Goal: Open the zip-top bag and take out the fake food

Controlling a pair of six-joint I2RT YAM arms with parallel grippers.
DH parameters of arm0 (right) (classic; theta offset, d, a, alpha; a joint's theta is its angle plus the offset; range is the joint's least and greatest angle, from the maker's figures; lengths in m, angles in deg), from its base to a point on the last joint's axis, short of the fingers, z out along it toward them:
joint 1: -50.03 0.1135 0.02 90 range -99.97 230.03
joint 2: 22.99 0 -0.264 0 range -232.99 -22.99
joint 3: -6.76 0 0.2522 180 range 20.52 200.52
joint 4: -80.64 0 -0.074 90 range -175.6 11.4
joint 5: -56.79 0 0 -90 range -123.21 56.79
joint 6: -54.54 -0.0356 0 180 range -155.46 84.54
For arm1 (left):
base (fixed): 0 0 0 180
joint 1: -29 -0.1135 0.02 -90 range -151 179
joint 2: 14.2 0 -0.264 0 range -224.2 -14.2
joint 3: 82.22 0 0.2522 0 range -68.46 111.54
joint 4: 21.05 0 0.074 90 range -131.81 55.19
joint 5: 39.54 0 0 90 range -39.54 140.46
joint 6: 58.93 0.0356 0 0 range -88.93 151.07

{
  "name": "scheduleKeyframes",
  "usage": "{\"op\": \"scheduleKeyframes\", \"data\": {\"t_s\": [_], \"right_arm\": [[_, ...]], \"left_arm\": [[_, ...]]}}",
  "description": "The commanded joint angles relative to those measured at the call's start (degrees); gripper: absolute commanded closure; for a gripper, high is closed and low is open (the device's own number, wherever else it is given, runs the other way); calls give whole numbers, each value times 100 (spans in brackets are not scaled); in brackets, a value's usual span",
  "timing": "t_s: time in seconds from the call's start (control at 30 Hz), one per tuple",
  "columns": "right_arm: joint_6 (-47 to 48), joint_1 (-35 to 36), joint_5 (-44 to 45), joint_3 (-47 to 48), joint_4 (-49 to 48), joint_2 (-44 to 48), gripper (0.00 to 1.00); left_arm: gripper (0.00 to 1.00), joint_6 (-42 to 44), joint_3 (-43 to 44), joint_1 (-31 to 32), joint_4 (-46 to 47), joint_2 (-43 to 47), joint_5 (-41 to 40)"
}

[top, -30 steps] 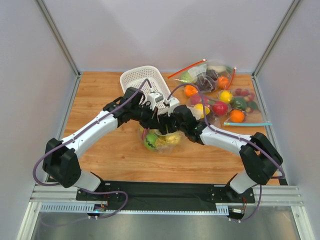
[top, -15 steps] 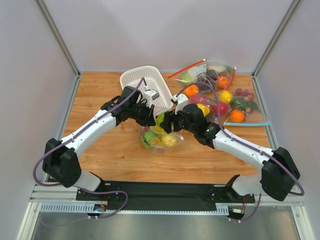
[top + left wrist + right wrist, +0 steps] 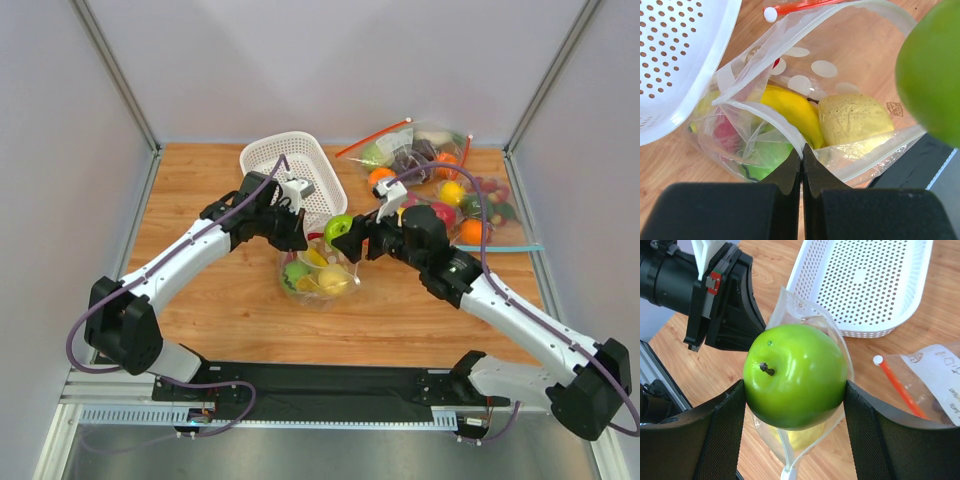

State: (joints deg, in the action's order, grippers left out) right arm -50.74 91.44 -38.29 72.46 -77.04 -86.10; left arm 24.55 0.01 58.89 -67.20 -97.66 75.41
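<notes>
**A:** Since the zip-top bag (image 3: 320, 278) gapes at the mouth, can we call the opening done?

**B:** I'd say so. It lies mid-desk (image 3: 200, 300), just near of the white basket (image 3: 290, 165). The left fingers (image 3: 790, 175) are pinched together on its left lip, holding the mouth spread.

**A:** And the food?

**B:** One green apple (image 3: 796, 375) is out. The right fingers (image 3: 722, 435) are clamped on its sides, and it hangs above the mouth, clear of the plastic.

**A:** What's left inside?

**B:** A yellow banana (image 3: 790, 110), a yellowish round fruit (image 3: 855, 117), a second green apple (image 3: 767, 157), and something red I can't make out through the folds. So about one piece is out, with the rest to come.

**A:** And further out?

**B:** Other filled bags (image 3: 440, 190) sit at the far right, apart from this one.
</notes>
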Motion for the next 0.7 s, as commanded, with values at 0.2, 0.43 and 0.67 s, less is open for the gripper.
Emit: {"op": "scheduleKeyframes", "data": {"t_s": [0.2, 0.43, 0.67], "right_arm": [[289, -1090, -678, 1106, 6, -734, 68], [246, -1592, -1415, 2598, -205, -2387, 68], [149, -1487, -1487, 3839, 58, -4216, 68]], "left_arm": [[100, 160, 17, -36, -102, 374, 221], [100, 160, 18, -36, -75, 524, 230], [100, 178, 35, -36, -111, 506, 265]]}}
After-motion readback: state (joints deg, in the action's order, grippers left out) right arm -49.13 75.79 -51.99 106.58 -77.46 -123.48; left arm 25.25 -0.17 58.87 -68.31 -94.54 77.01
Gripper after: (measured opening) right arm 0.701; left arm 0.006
